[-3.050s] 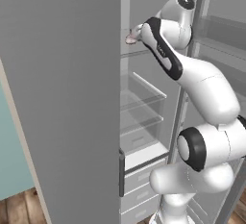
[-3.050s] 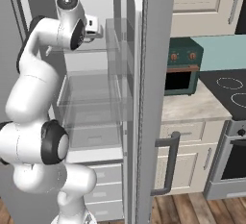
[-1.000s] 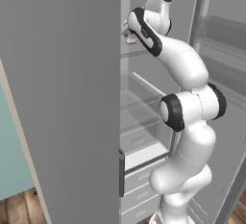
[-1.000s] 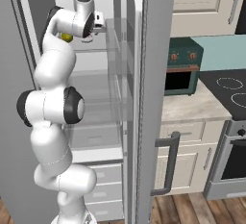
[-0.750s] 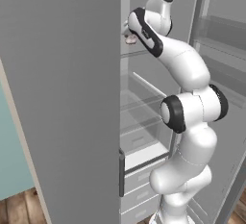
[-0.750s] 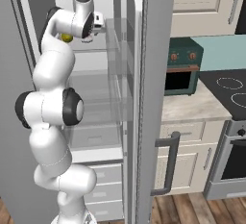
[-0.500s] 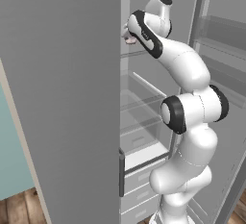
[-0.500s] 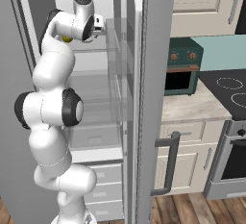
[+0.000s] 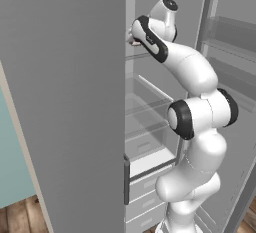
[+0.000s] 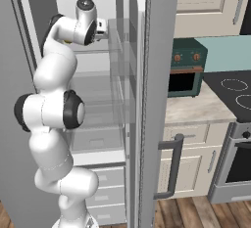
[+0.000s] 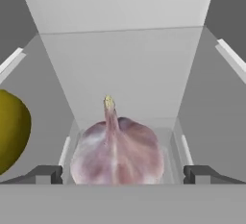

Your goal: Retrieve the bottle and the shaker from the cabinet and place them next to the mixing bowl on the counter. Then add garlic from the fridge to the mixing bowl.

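My gripper (image 11: 123, 174) is wide open, holding nothing, with the garlic (image 11: 117, 154) centred between the fingertips on the fridge (image 9: 75, 102) shelf. I'd ease in slightly, then close squarely, clear of the yellow-green fruit (image 11: 12, 130).

The garlic (image 11: 116, 151) is cut off at its base by the hand view's bottom. A yellow-green fruit (image 11: 12, 129) gets clipped by the left edge, so it can't be identified.
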{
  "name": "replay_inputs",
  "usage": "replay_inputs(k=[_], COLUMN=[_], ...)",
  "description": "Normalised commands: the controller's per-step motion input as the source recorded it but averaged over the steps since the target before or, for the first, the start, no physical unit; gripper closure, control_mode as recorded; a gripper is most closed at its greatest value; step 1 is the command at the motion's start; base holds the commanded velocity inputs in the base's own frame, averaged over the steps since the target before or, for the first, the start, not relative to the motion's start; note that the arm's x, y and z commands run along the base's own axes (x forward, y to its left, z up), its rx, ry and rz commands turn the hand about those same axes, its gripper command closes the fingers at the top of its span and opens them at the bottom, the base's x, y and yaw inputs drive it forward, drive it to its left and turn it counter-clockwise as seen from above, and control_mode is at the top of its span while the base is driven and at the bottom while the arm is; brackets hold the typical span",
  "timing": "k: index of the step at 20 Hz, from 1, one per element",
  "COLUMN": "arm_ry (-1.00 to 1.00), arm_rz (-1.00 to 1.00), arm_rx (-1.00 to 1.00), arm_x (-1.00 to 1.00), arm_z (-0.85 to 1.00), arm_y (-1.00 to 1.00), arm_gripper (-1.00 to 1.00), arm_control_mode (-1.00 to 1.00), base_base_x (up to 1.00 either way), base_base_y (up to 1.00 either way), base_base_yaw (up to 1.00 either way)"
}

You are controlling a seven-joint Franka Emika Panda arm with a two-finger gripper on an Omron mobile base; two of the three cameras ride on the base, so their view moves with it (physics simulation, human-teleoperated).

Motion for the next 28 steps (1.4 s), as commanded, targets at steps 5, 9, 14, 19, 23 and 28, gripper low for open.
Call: replay_inputs(k=[5, 9, 14, 19, 23, 28], arm_ry=[0.0, 0.01, 0.0, 0.0, 0.0, 0.0], arm_rz=[0.0, 0.0, 0.0, 0.0, 0.0, 0.0], arm_rx=[0.0, 0.0, 0.0, 0.0, 0.0, 0.0], arm_x=[0.2, 0.01, 0.08, 0.03, 0.04, 0.06], arm_z=[0.0, 0.0, -0.15, -0.16, 0.0, -0.02], arm_y=[0.0, 0.0, 0.0, 0.06, 0.03, 0.07], arm_gripper=[-1.0, -1.0, -1.0, -1.0, -1.0, -1.0], arm_control_mode=[-1.0, -1.0, -1.0, -1.0, -1.0, -1.0], base_base_x=[0.0, 0.0, 0.0, 0.0, 0.0, 0.0], base_base_y=[0.0, 0.0, 0.0, 0.0, 0.0, 0.0], base_base_yaw=[0.0, 0.0, 0.0, 0.0, 0.0, 0.0])
